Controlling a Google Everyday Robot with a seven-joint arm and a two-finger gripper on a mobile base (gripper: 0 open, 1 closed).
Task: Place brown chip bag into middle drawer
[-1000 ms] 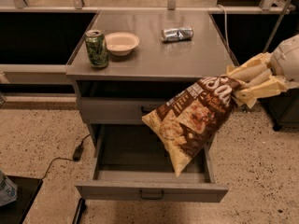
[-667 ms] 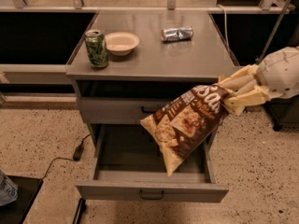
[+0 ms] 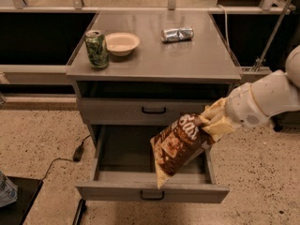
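The grey cabinet fills the middle of the view, its tabletop [image 3: 187,60] carrying three small things. Below it, the upper drawer front [image 3: 108,111] sits closed, and beneath that the middle drawer [image 3: 112,191] is pulled well out, its deep tray open to the top.

The white arm [image 3: 267,100] reaches in from the right. The brown chip bag [image 3: 180,144] hangs from it over the right half of the open tray. Its long axis slants from the top corner, up and to the right at the tool, down and to the left, where its lowest corner sits near the drawer's front lip. Whether that corner touches the tray cannot be told.

The tool [image 3: 210,122] is clenched on the bag's upper end, just right of and above the tray's right wall. The bag therefore lies down and to the left of the tool, already over the opening. As I judge it, the next move is a short descent and a shift towards the drawer's back, so the slanted bag clears the front lip before it is let go.

On the tabletop stand a bowl [image 3: 122,43], a green can [image 3: 96,49] just beside it, and a crushed silver can [image 3: 177,34] well apart to the right.
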